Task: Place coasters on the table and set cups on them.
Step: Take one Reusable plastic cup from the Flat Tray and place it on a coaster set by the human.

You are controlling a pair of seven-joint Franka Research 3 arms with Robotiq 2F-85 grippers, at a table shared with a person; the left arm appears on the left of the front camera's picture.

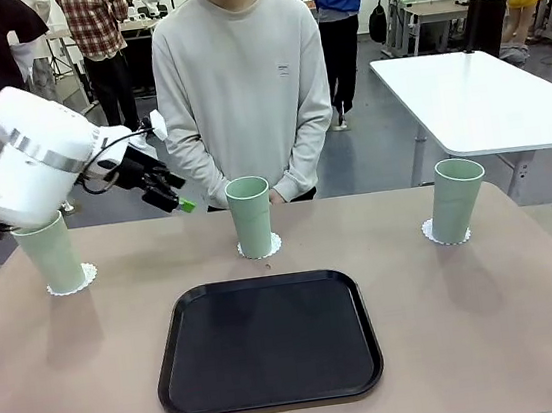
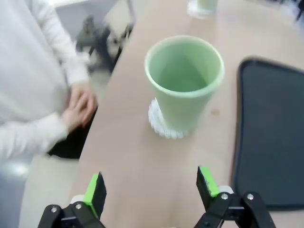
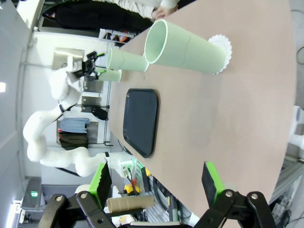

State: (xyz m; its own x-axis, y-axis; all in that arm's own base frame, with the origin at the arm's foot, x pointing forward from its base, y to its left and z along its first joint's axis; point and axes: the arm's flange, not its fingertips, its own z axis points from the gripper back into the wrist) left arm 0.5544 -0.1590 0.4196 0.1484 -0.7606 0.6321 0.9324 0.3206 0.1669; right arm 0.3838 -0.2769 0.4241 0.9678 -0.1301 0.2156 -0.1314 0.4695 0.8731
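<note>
Mint-green cups sit one on each coaster along the table's [image 1: 534, 336] far side: left cup [image 1: 48, 253] on its doily [image 1: 74, 283], middle cup [image 1: 250, 216] on its coaster [image 1: 273, 244], right cup [image 1: 456, 198] on its coaster [image 1: 431, 236]. The left gripper [image 1: 176, 200] hangs released, grasping nothing, between the left and middle cups; the right gripper [image 3: 156, 183] is spread too, empty. The black tray [image 1: 268, 342] lies bare. To my eye the setting looks done, so the arm should draw away high and slow, well clear of those tall, tippy tumblers.
</note>
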